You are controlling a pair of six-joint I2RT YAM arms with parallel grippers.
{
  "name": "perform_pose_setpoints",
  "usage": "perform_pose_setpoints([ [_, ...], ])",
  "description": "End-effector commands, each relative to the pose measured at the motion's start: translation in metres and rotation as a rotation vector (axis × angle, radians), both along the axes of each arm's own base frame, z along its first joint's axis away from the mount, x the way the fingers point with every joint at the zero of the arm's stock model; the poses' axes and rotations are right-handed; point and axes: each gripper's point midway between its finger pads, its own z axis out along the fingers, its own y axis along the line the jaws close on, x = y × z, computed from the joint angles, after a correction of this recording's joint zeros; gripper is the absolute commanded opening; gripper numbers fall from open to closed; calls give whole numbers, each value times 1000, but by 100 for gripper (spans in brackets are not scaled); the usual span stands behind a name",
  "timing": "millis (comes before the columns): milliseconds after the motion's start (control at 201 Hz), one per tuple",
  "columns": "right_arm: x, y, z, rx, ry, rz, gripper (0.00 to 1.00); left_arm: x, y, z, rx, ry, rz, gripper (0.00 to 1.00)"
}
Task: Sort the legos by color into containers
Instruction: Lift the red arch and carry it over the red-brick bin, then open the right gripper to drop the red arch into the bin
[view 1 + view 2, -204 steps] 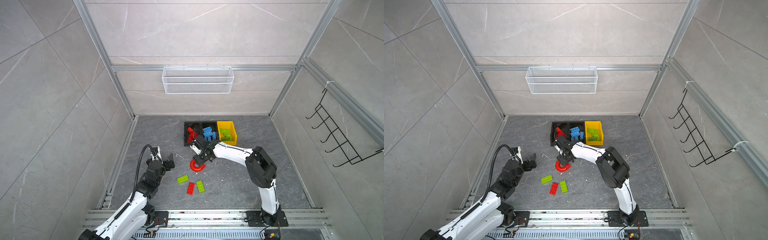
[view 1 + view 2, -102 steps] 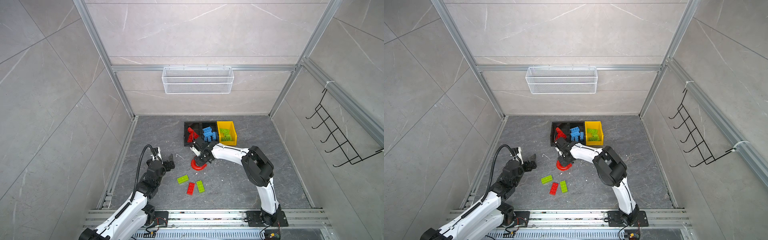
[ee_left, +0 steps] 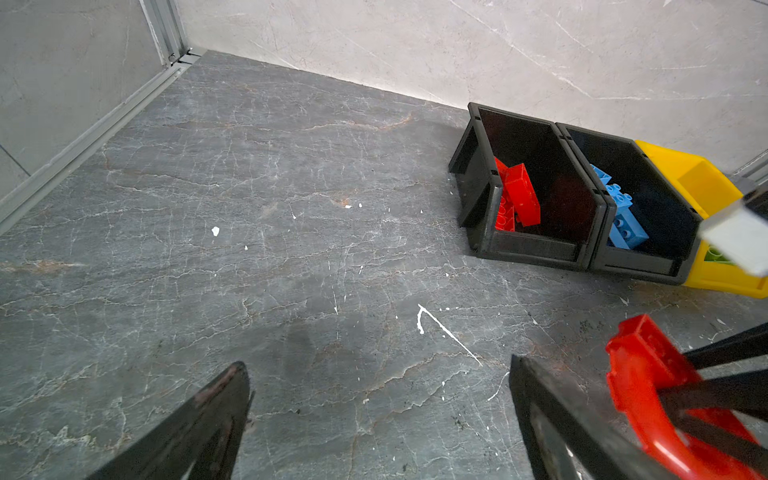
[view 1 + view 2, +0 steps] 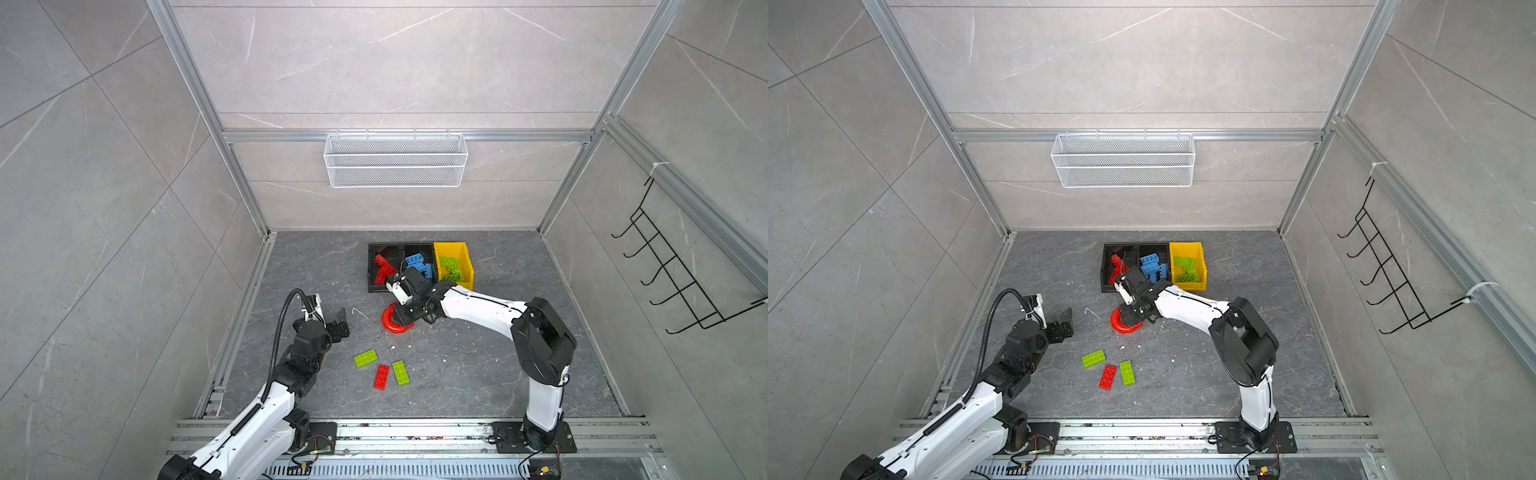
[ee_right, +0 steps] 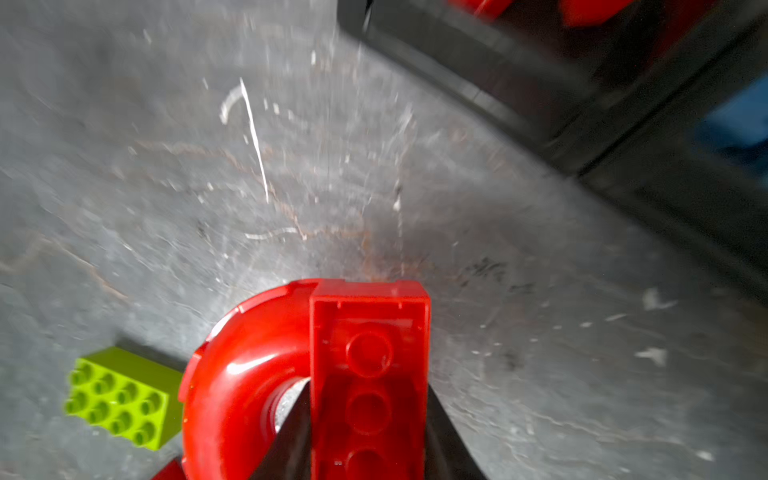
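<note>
red arch (image 5: 249,353) inside right hand (image 5: 368,390)

This is a robotics lab test cell: a boxed-in bay of grey stone-look wall panels (image 4: 395,62) held in an aluminium extrusion frame (image 4: 208,120). A left arm (image 4: 266,415) and a right arm (image 4: 478,309), both white and black, are bolted to a slotted metal rail (image 4: 415,432) along the front of the grey bench (image 4: 478,374), with bare wiring (image 4: 313,444) by their bases. A white wire mesh basket (image 4: 395,166) and a black wire hook rack (image 4: 673,274) hang on the walls.

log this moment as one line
right pincer: shut on red arch | left pincer: open, empty | loose: green bricks, red brick
</note>
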Motion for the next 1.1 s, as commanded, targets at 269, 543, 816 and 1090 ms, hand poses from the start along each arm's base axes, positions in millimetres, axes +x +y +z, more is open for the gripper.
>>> perform_pose_setpoints([
  [269,75,8,67,146,-86,-83,24,1,4,9,-14,-32,23,99],
  [543,144,20,67,117,-147,-150,24,2,4,6,-15,-24,27,99],
  [816,181,38,45,102,-126,-170,25,1,4,9,-21,-33,23,99],
  [1090,188,38,32,86,-107,-183,50,0,5,10,-22,-36,26,99],
])
